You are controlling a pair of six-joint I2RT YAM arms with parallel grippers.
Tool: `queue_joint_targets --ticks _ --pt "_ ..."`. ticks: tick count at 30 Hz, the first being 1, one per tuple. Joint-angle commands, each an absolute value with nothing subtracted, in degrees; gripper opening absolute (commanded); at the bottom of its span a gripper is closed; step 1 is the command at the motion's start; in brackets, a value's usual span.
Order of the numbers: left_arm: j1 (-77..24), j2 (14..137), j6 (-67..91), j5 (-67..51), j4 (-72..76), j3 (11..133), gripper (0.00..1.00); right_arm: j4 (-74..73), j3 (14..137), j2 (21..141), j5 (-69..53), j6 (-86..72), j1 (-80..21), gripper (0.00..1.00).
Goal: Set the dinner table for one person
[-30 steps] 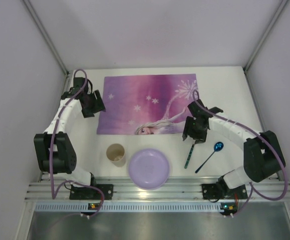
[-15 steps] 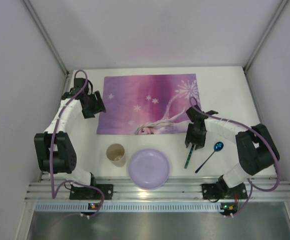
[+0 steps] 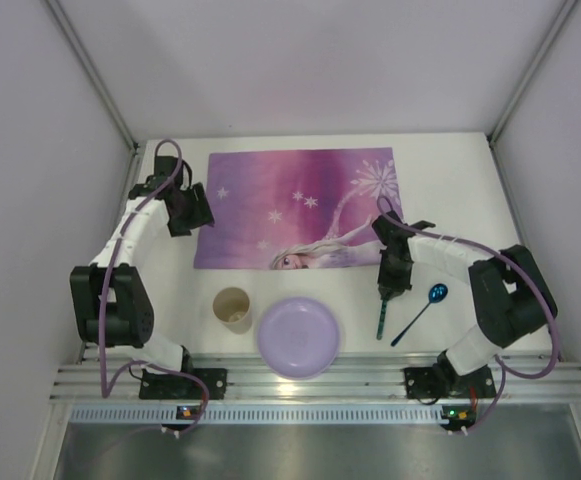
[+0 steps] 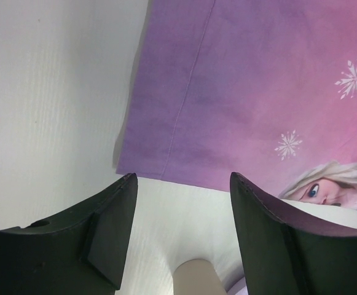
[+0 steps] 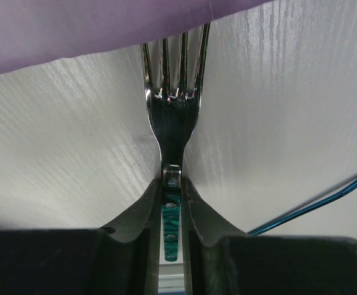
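Two arms reach over the dinner table (image 3: pixel 450 180) in the overhead view, and its white top fills the floor of the enclosure. The left gripper (image 3: pixel 196 214) hangs at the left edge of the purple placemat (image 3: pixel 290 195). The right gripper (image 3: pixel 389 288) sits low over a fork (image 3: pixel 381 318) just off the mat's near right corner, with a blue spoon (image 3: pixel 425 305) lying just beside it. A beige cup (image 3: pixel 233 308) and a lilac plate (image 3: pixel 298 336) stand close together near the arm bases.

From the left wrist, the left gripper (image 4: pixel 183 184) is spread wide with nothing between its fingers (image 4: pixel 107 224) — below lie the placemat (image 4: pixel 227 92), bare dinner table (image 4: pixel 49 92) and the cup (image 4: pixel 193 276).

From the right wrist, the right gripper (image 5: pixel 171 190) is clenched on the neck of the fork (image 5: pixel 172 123), whose tines reach the edge of the placemat (image 5: pixel 74 24). The spoon (image 5: pixel 313 209) shows its handle at the right on the dinner table (image 5: pixel 55 141).
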State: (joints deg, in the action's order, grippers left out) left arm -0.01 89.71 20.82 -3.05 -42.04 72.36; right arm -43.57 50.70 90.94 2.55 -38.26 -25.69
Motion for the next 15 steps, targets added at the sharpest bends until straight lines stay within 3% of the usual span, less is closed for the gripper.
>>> queue_joint_targets --ticks 1,10,15 --pt "-5.60 87.10 19.16 1.47 -43.41 74.00 0.67 -42.97 48.52 91.94 2.90 -37.36 -25.84 0.00" --pt "-17.48 92.02 20.39 3.78 -43.77 80.49 0.69 -59.75 50.53 74.99 3.69 -37.71 -22.33 0.00" --pt "-20.12 94.30 20.83 1.86 -43.86 84.37 0.69 -70.13 58.78 65.40 5.44 -38.85 -21.97 0.00"
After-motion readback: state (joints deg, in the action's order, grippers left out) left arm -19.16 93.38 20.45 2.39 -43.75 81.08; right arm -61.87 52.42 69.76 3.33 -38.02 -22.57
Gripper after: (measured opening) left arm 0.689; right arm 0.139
